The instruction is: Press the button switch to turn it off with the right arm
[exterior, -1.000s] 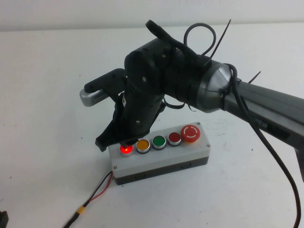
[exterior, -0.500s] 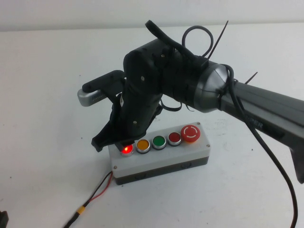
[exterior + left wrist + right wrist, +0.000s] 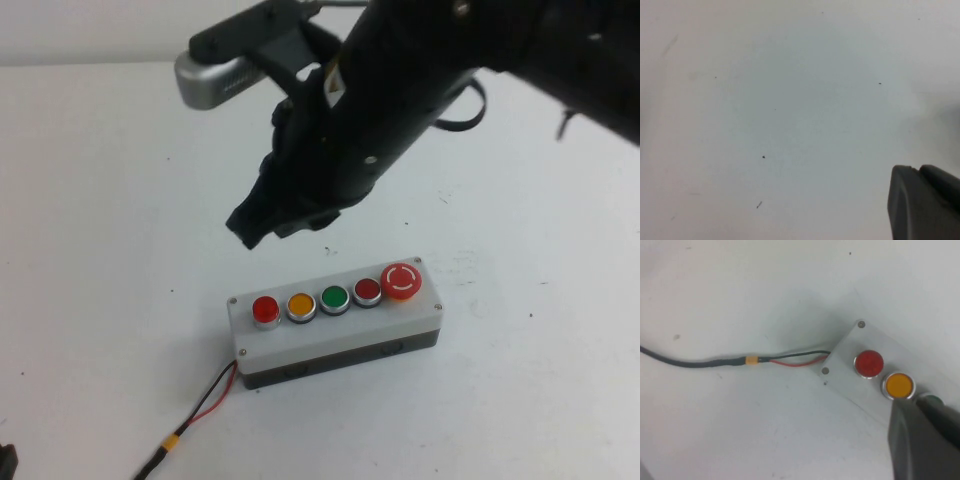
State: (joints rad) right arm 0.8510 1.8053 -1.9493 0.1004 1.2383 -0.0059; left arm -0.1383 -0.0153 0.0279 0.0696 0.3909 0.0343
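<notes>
Button switch (image 3: 265, 309) goes dark, off at last; right pincer (image 3: 262, 222) lifts clear, fingers together, while left pincer (image 3: 925, 202) hovers over bare bench (image 3: 765, 100), grip unreadable

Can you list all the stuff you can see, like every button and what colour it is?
button switch: 1, bright red, unlit, left end of the row on the box
orange button: 1, orange, next to the button switch
green button: 1, green, middle of the row
dark red button: 1, darker red, fourth in the row
mushroom button: 1, big, red with white arrows, right end
box: 1, light grey top, dark base, on the table
wires: red and black pair, leaving the box's left end
table: 1, white
right gripper: 1, black, raised above and behind the box
left gripper: 1, black, above bare table
</notes>
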